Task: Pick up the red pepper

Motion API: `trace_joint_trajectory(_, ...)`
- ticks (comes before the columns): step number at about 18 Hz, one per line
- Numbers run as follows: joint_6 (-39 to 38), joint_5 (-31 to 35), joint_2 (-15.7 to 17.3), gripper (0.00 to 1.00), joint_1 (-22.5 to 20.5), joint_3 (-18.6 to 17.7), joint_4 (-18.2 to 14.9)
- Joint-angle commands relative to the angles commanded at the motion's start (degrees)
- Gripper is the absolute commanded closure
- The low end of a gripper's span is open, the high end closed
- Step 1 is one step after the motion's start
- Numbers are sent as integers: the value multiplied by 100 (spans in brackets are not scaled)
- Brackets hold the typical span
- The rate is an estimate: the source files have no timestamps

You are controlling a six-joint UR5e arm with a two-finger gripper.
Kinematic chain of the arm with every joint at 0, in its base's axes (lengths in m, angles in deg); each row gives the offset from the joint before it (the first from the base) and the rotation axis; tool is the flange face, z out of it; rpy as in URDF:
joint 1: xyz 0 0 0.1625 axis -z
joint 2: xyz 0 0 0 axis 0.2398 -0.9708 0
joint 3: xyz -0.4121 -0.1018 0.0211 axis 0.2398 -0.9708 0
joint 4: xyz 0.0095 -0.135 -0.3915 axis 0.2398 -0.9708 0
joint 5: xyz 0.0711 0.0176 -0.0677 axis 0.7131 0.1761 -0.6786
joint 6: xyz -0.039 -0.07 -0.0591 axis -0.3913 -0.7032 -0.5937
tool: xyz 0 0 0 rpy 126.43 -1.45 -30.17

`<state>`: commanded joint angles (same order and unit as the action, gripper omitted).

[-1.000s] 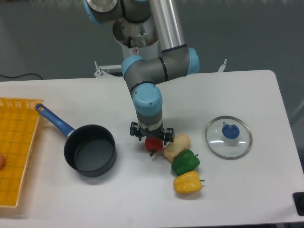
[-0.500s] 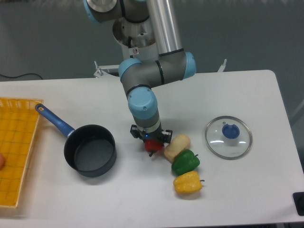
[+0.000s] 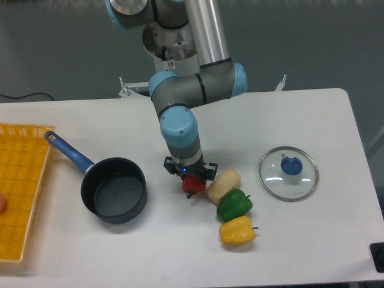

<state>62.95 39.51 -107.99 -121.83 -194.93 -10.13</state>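
Tool (image 3: 191, 177) low over red pepper (image 3: 192, 185), jaw state unclear. Pepper likely light, glossy, slippery; grip across body, avoiding stem.

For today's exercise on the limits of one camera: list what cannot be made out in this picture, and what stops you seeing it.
- Pincer: the wrist above hides the fingertips, so open or shut on the red pepper cannot be told.
- Red pepper: its top is covered by the pincer.
- Yellow basket: cut off by the left edge, as is a small orange thing in it.
- Dark object: cut off at the right edge, unidentifiable.
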Motion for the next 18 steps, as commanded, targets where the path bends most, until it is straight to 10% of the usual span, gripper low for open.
trace_joint_trajectory(9, 614, -282, 255, 70, -26, 176, -105)
trace_joint_trajectory(18, 3145, -256, 729, 70, -623, 334, -1247)
